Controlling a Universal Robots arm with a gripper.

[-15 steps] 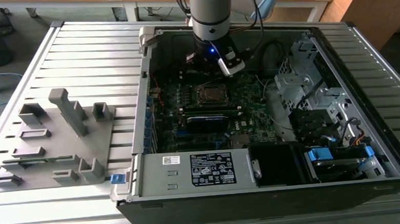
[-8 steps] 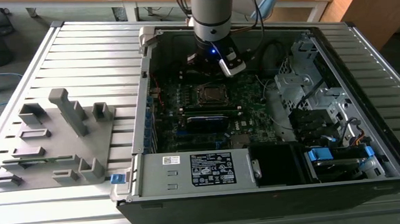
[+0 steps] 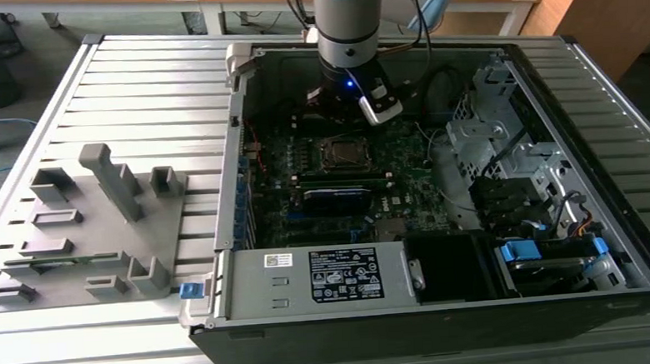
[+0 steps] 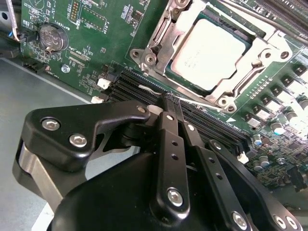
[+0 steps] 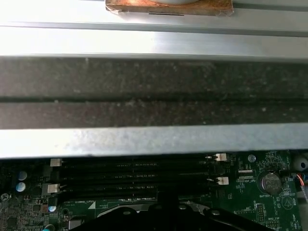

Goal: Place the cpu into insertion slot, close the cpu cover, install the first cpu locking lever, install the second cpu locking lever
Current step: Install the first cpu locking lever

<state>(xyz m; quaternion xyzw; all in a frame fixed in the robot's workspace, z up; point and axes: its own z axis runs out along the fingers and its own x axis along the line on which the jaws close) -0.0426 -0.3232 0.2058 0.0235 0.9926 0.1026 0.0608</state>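
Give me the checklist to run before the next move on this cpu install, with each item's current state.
1. Cpu seated in slot: ok, it lies flat inside.
2. Cover down over cpu: ok, the frame lies around its edges.
3. Levers latched: cannot tell.
4. End effector shut: ok, its fingers meet at the tips.
5. Tips clear of memory slots: cannot tell. They sit right at the slots, beside the cover.
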